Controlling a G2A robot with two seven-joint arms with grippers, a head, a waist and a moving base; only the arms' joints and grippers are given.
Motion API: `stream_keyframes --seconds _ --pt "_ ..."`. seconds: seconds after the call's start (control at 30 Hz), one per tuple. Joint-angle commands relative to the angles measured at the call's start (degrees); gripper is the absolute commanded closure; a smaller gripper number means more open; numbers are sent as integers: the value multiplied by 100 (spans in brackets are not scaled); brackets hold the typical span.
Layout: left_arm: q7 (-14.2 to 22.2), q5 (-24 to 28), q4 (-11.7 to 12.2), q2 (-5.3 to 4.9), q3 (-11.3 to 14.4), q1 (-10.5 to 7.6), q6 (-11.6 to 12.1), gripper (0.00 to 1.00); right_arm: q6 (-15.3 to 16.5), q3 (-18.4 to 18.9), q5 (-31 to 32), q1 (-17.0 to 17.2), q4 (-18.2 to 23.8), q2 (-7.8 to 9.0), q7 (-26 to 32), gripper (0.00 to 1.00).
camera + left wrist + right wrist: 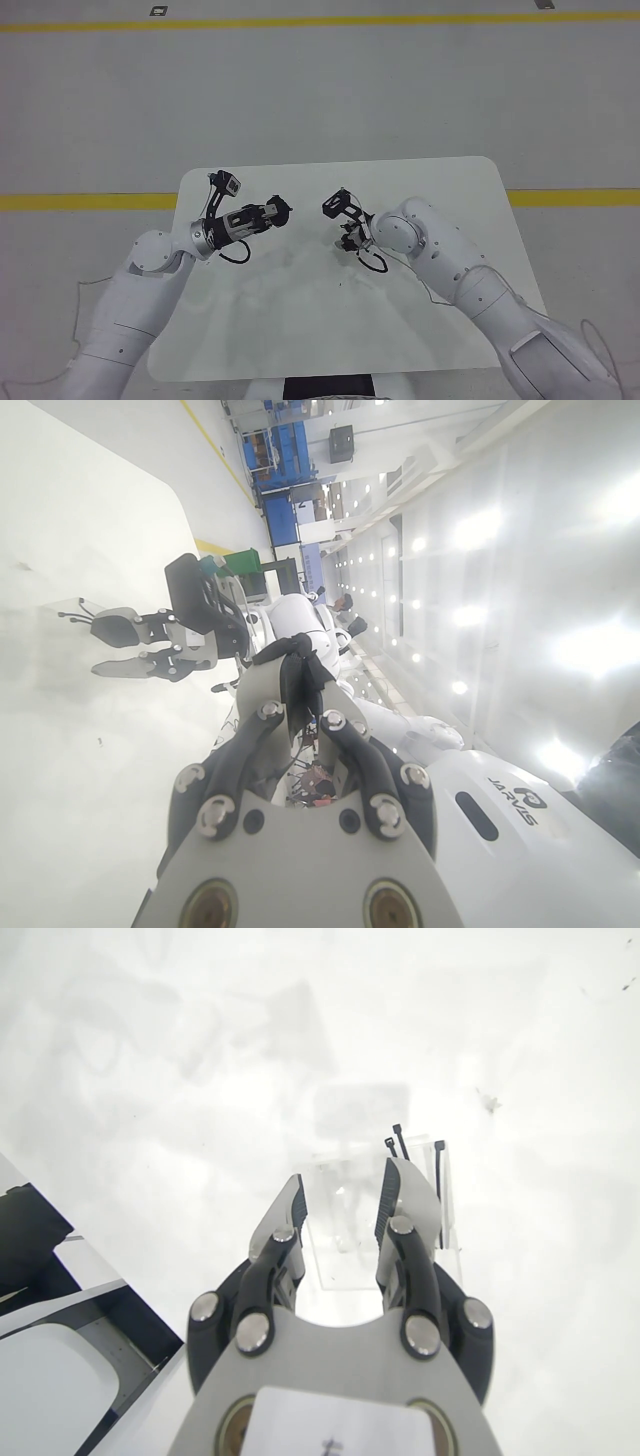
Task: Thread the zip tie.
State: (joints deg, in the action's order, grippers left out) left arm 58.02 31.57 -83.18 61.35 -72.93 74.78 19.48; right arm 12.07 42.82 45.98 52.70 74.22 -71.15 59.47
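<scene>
The white bench [460,190] carries the whole play, with both arms over its middle, near each other but apart. The left end effector [300,685] sits above the bench, clamped tight on a black piece [292,649] that is bunched and strap-like; whether that is a tie cannot be told. The right end effector [345,1170] points down with its fingers partly open, right over a clear holder [345,1273] standing on the bench. And there are the zip ties [440,1163]: thin and black, lodged along one wall of that holder, heads poking past its edge. They lie just beside one finger rather than between the two. So this reads as the pick-up step: no tie taken yet, no threading begun. The next move likely calls for a small shift toward the ties, a careful descent, and a close on one tie alone, without nudging the holder or dragging the neighbours. As for writing, ties and holder offer no print that can be made out. A white label [340,1423] at the right wrist bears a mark cut by the frame edge.
</scene>
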Motion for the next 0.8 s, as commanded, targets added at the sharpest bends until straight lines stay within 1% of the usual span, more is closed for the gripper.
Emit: stream_keyframes --seconds 0.0,0.2,0.3,0.47,0.6,0.77 --pt "0 0 0 0 0 0 0 100 4 -5 -9 -4 -9 -7 5 66" --pt "0 0 0 0 0 0 0 100 -123 52 161 57 88 10 -80 66" --pt "0 0 0 0 0 0 0 100 -260 52 344 90 147 16 -78 64" --pt "0 0 0 0 0 0 0 100 -458 -23 717 116 243 3 -86 64" --pt "0 0 0 0 0 0 0 100 -494 -36 833 148 275 -8 -138 64" --pt "0 0 0 0 0 0 0 100 -447 10 644 134 147 -34 -74 64"
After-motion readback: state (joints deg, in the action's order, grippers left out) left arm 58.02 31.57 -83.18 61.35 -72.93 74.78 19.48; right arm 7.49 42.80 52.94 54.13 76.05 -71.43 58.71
